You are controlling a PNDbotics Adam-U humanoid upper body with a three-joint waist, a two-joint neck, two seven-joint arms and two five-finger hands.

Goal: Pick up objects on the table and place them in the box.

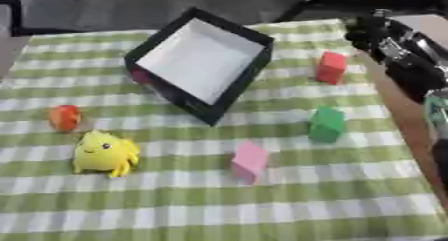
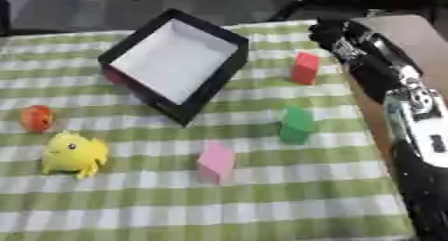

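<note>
Five loose things lie on the green-and-white checked cloth (image 1: 219, 210) in front of me, and none of them is in the box. Nearest to me, about mid-table, is the pink block (image 1: 249, 161), standing alone on the cloth. To its left sits the yellow toy (image 1: 104, 153), a round smiling figure with little feet, and just beyond that, close to the left edge, a small orange ball (image 1: 65, 117). Right of centre, a little farther off than the pink one, stands the green block (image 1: 326, 124), apart from everything else. Past it, toward the far right of the cloth, is the red block (image 1: 331, 67), upright. The box (image 1: 149, 50), black outside with a white floor, lies turned cornerwise in the far middle of the table; I see nothing inside it, though something dark pink peeks out at its left wall and I cannot make out what it is. My right arm comes in down the right side, over the bare table edge beside the cloth, with the right hand (image 2: 332, 33) at the far end, near the cloth's far right corner and just beyond the red block, touching nothing that I can see. Its fingers are a dark blur, so I cannot tell whether they are spread or curled
</note>
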